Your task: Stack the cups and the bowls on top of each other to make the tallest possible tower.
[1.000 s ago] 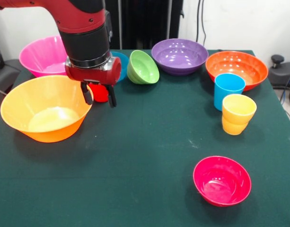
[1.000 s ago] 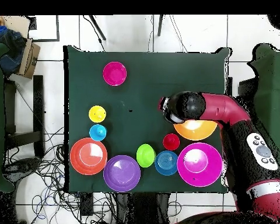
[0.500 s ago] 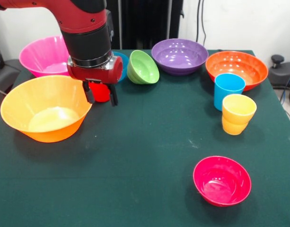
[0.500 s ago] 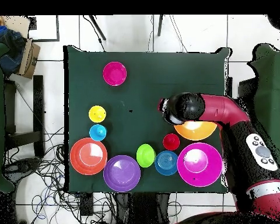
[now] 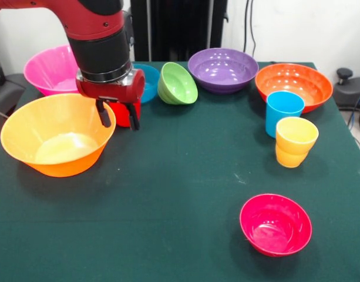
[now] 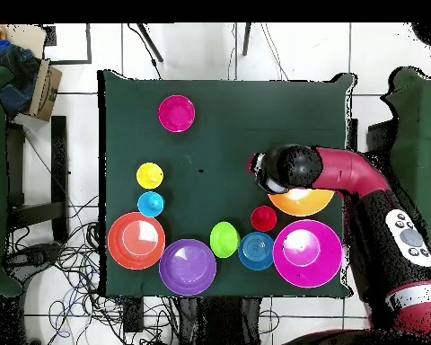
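Observation:
My gripper (image 5: 117,115) hangs open and empty above the right rim of the large yellow-orange bowl (image 5: 53,135). The red cup (image 5: 124,113) shows between its fingers (image 5: 133,117) but stands farther back; overhead, the red cup (image 6: 263,218) lies apart from the wrist (image 6: 284,166). A large pink bowl (image 5: 50,69), a small blue bowl (image 5: 148,79), a tilted green bowl (image 5: 178,83), a purple bowl (image 5: 222,69) and an orange bowl (image 5: 293,85) line the back. A sky-blue cup (image 5: 283,111) and a yellow cup (image 5: 295,141) stand at right. A crimson-pink bowl (image 5: 275,224) sits near the front.
Everything stands on a dark green table (image 5: 185,176). Overhead, the arm covers part of the yellow-orange bowl (image 6: 302,203). Cables and a cardboard box (image 6: 44,90) lie on the floor beside the table.
The gripper has shifted slightly left in the front view, toward the yellow-orange bowl. It stays open, and no cup or bowl has moved.

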`<state>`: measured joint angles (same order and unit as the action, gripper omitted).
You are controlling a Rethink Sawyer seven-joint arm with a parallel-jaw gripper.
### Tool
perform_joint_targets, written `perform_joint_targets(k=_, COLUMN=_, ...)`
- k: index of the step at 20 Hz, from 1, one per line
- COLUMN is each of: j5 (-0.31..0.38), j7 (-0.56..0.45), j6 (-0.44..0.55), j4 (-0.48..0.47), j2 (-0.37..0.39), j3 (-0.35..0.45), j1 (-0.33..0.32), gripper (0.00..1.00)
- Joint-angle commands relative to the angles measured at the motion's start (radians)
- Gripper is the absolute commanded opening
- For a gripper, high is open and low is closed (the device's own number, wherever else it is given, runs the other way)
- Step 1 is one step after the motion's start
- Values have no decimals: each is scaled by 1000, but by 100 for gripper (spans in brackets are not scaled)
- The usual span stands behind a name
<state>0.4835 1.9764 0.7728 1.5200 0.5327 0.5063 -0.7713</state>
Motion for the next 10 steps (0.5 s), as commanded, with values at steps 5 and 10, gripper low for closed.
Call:
perform_joint_targets(k=5, j5=101, j7=-235, j6=-16, j4=44, j2=-17, j3=38, j1=-4, gripper=100)
perform_joint_targets(k=10, j5=103, j7=-238, j6=-7, j4=39, j2=-10, j3=39, j1=-3, gripper=100)
